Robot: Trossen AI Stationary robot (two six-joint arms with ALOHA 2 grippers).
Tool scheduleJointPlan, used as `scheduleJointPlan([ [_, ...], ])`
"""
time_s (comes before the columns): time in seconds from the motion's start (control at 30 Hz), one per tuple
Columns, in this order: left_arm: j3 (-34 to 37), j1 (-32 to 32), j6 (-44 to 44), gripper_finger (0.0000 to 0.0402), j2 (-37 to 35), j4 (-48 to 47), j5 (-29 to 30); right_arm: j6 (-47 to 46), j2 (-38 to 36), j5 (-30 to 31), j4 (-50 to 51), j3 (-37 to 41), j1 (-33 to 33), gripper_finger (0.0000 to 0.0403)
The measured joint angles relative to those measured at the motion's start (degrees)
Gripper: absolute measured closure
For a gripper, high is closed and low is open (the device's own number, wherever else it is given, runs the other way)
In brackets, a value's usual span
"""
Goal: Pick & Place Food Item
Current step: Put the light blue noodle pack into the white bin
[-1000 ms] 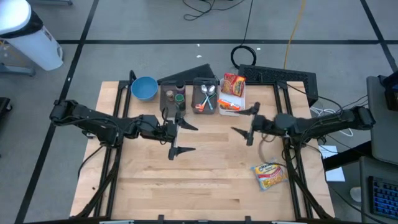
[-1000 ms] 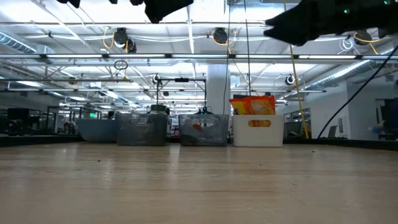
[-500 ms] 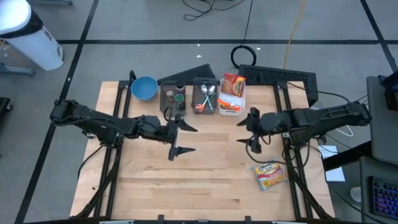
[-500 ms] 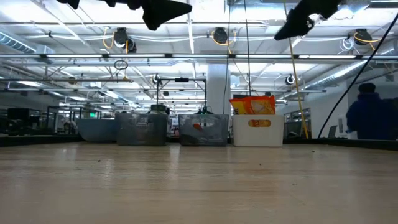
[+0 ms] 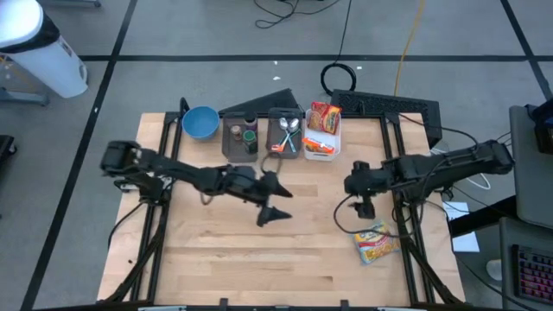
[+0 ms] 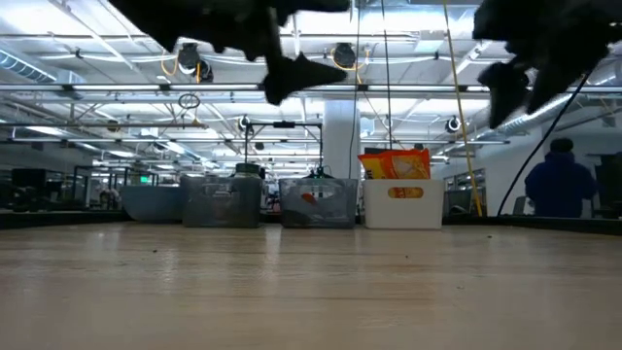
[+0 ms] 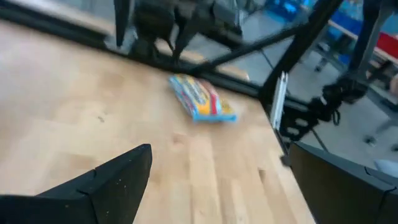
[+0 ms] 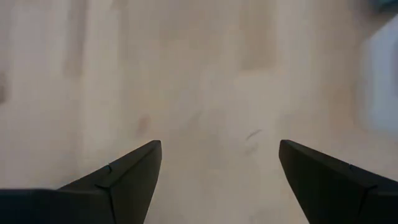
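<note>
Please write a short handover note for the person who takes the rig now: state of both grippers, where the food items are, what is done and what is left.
Left gripper: open, empty, above the middle of the table.
Right gripper: open, empty, over the right part of the table, just behind the loose noodle packet.
Loose noodle packet: lies flat near the table's front right, untouched.
White bin at the back: already holds an orange snack bag.
Other back-row things: blue bowl, two clear bins with jars and spoons.
Done: nothing gripped yet.
Left: probably pick up the loose packet and place it; the white bin seems the likely target, but that is a guess.
</note>
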State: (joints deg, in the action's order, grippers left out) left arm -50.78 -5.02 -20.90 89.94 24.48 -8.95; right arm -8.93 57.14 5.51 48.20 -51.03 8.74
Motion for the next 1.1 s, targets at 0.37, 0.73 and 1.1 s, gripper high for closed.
scheduleJointPlan([
  [0.37,-14.6,-0.3,3.9,0.0011,13.8,2.4,-9.1,-8.3,9.5,-19.0,10.4,0.3,7.6,0.0083],
  [0.73,-15.4,-0.1,4.7,0.0011,14.5,-2.4,-17.7,-2.3,21.3,-19.2,0.3,0.3,12.1,0.0083],
  [1.1,-15.4,-0.2,5.4,0.0011,14.5,-5.3,-19.6,-1.5,25.2,-21.9,-5.5,4.4,10.5,0.0084],
])
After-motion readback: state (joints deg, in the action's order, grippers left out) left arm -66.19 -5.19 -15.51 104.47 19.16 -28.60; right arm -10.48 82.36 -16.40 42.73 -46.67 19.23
